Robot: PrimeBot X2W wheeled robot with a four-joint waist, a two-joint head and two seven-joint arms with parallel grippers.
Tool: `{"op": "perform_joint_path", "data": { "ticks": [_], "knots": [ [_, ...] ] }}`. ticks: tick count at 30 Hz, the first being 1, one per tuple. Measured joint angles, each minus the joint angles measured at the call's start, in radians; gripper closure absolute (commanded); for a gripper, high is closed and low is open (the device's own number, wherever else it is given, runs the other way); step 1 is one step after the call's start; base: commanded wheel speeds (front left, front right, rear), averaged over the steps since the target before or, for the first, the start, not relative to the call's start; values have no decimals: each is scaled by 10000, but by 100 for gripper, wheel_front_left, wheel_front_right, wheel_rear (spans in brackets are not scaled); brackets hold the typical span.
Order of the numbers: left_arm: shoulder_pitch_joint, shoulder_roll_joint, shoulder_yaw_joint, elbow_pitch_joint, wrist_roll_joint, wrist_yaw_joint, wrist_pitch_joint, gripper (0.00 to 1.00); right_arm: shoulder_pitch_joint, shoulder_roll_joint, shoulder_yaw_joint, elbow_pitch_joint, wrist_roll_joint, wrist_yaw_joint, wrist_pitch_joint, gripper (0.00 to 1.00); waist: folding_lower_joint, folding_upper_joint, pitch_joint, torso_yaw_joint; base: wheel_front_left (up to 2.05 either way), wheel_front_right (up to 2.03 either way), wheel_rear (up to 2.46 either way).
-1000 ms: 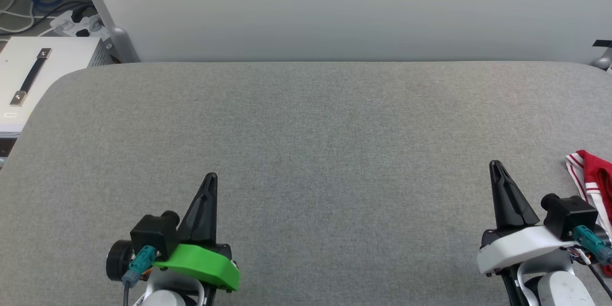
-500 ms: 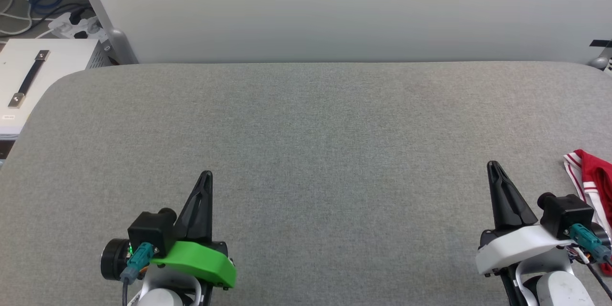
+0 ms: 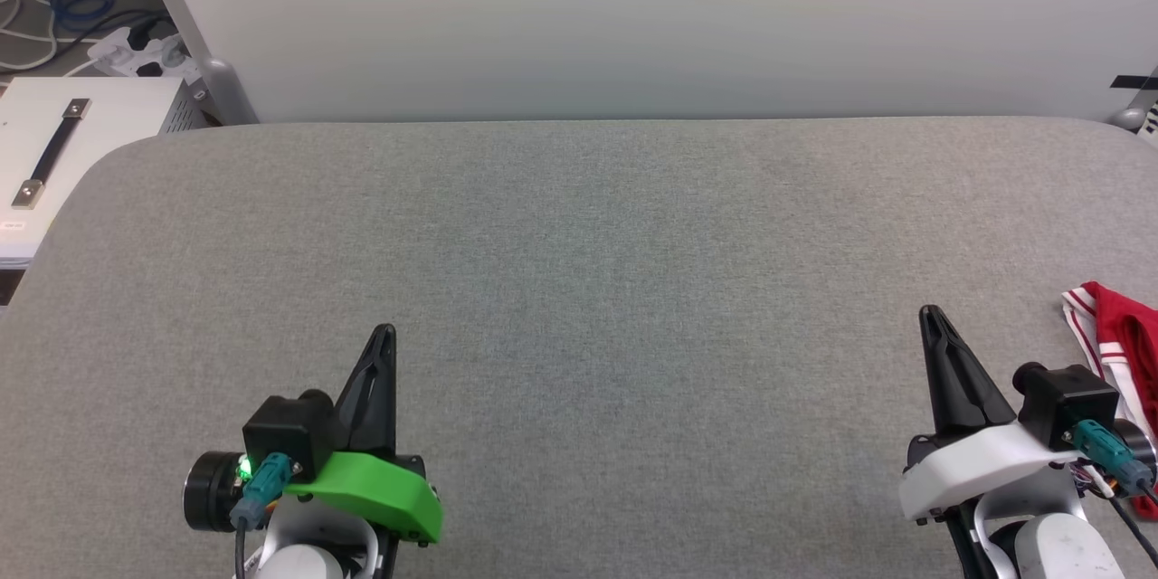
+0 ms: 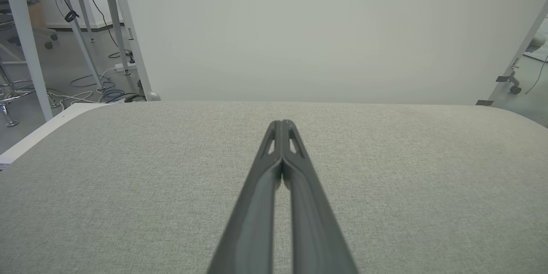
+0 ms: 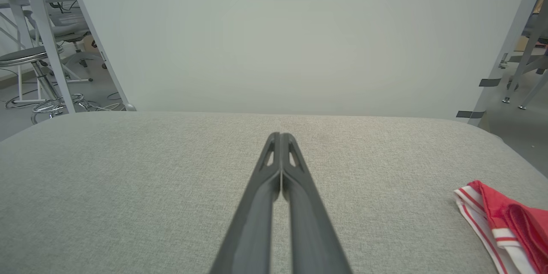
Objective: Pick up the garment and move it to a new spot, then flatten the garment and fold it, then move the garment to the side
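The garment [image 3: 1115, 335] lies on the table [image 3: 579, 226] at its right edge, just right of the right gripper [image 3: 930, 312] and apart from it. The left gripper [image 3: 384, 330] is over the table's near left, well apart from the right one. A panel [image 3: 633, 18] stands behind the table's far edge, and a box [image 3: 99, 109] sits off its left end, with cables [image 3: 63, 4] on the floor behind it.

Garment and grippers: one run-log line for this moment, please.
garment: far right, untouched | left gripper: jaws shut, empty | right gripper: jaws shut, empty

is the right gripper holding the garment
No, the right gripper is shut on nothing above the grey table; the garment lies apart to its right.
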State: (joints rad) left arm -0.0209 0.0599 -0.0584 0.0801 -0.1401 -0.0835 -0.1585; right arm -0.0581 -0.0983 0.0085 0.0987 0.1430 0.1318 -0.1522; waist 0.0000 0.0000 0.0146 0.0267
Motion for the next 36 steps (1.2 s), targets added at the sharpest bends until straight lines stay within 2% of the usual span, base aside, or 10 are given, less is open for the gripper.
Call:
{"op": "perform_joint_path", "data": {
  "ticks": [36],
  "knots": [
    [4,-8,282,-343,616,353,727,100,210,238,-35,-420,-627,0,702,100,0,0,-69,-128,0,0,0]
  ]
}}
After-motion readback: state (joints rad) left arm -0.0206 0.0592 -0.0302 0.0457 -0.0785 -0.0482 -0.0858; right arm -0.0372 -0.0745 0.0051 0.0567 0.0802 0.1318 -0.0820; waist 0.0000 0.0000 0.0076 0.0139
